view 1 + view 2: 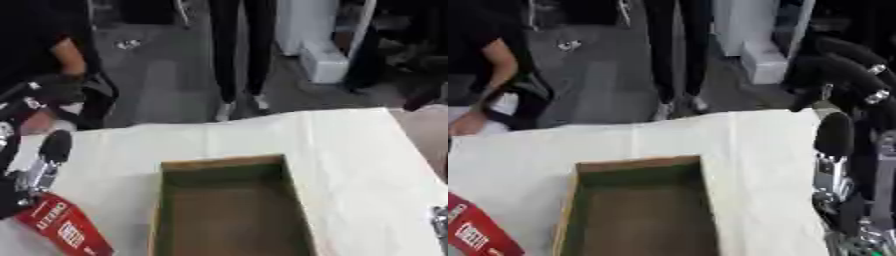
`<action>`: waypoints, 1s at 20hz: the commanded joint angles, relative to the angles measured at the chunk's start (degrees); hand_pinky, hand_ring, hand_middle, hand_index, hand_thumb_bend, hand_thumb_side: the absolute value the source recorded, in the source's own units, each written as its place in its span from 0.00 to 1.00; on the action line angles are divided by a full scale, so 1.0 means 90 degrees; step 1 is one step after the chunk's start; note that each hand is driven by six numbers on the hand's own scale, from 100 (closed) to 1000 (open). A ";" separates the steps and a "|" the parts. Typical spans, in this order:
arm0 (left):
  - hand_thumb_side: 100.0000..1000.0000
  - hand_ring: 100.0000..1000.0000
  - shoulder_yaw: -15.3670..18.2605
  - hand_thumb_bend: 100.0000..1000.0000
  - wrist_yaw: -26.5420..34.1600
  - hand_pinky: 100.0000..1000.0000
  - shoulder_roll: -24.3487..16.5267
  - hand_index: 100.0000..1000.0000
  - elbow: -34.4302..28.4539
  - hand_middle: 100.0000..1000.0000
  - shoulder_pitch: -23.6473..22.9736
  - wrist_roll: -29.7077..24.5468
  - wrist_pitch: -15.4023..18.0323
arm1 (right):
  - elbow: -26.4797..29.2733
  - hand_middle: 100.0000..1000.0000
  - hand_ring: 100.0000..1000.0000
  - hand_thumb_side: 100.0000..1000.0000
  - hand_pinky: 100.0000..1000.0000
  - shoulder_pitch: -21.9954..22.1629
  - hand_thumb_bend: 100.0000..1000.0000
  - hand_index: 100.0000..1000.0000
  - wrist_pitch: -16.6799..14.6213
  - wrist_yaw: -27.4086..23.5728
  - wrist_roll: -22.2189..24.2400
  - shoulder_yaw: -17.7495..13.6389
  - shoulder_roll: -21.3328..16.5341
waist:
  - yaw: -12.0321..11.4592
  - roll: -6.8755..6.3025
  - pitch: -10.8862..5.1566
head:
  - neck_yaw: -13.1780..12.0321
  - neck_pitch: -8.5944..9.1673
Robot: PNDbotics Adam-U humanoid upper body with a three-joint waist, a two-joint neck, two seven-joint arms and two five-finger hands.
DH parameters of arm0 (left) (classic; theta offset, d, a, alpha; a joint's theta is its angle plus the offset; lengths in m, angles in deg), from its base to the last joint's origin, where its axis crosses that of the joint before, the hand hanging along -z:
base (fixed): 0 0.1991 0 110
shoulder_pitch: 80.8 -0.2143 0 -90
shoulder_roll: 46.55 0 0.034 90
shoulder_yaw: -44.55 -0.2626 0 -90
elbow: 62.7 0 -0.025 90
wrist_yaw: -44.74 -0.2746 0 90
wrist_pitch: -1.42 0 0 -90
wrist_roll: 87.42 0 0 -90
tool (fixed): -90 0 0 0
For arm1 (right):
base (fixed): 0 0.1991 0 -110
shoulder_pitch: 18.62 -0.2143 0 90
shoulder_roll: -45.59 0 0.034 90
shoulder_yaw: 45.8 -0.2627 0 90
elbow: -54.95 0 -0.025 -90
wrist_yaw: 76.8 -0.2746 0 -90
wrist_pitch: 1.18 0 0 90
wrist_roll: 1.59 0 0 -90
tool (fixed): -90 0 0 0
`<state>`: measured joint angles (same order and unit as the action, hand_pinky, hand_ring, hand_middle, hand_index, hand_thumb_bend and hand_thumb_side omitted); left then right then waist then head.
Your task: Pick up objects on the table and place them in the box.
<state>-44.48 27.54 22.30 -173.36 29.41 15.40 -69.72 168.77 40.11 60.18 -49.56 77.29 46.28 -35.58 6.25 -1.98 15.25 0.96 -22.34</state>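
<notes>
Box (229, 210): open cardboard box, brown walls, greenish inner rim, set on the white-covered table (350, 150); nothing is seen inside it.
Red package (63, 227): flat red pack with white lettering, seen at the lower left, just left of the box and apart from its wall; whether it is lifted or lying on the cloth cannot be told.
Left hand (35, 175): placed at the top end of the red package, one dark-tipped finger raised; whether the fingers are curled round the pack cannot be told.
Right hand (842, 165): held at the table's right edge, fingers bent over to the left, relaxed, nothing carried.
Step judged: red package being taken toward the box.
Progress judged: early, box apparently unfilled.
Risk, slip: only one end of the pack is met by the hand, so it may swing or drop short of the box.
Risk, collision: near wall may be caught by the pack's low end and the box pushed aside.
</notes>
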 commanded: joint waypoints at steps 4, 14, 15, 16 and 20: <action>0.90 0.73 0.0041 0.00 0.0014 0.71 -0.0052 0.85 -0.0097 0.81 0.0064 0.0030 -0.0009 | 0.0086 0.79 0.71 0.73 0.34 -0.0065 0.00 0.82 0.0006 0.0001 0.0008 -0.0028 -0.0022 | 0.0020 -0.0015 -0.0114 | 0.0126 0.0096; 0.89 0.74 0.0048 0.00 -0.0034 0.71 -0.0078 0.86 -0.0087 0.81 0.0068 0.0008 -0.0013 | 0.0086 0.79 0.71 0.73 0.34 -0.0050 0.00 0.82 0.0015 0.0011 0.0002 -0.0036 -0.0014 | 0.0036 -0.0018 -0.0118 | -0.0210 -0.0073; 0.85 0.74 0.0049 0.00 -0.0077 0.71 -0.0119 0.86 -0.0082 0.82 0.0084 -0.0027 -0.0007 | 0.0086 0.79 0.71 0.73 0.34 -0.0044 0.00 0.82 0.0017 0.0014 0.0005 -0.0037 -0.0018 | 0.0033 -0.0017 -0.0121 | -0.0368 -0.0161; 0.80 0.74 0.0056 0.00 -0.0135 0.71 -0.0156 0.86 -0.0072 0.82 0.0106 -0.0078 0.0006 | 0.0086 0.79 0.71 0.73 0.34 -0.0039 0.00 0.82 0.0019 0.0015 0.0007 -0.0036 -0.0020 | 0.0028 -0.0016 -0.0124 | -0.0498 -0.0239; 0.68 0.72 0.0016 0.12 0.0000 0.70 -0.0248 0.84 0.0088 0.80 0.0215 -0.0473 0.0126 | 0.0086 0.79 0.71 0.73 0.33 -0.0016 0.00 0.82 0.0021 0.0009 0.0022 -0.0027 -0.0017 | 0.0003 -0.0022 -0.0134 | -0.1016 -0.0537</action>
<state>-44.51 27.21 22.24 -172.48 30.58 12.13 -68.92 168.77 40.18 60.24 -49.55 77.30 46.27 -35.58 6.38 -2.14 15.23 -6.56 -26.54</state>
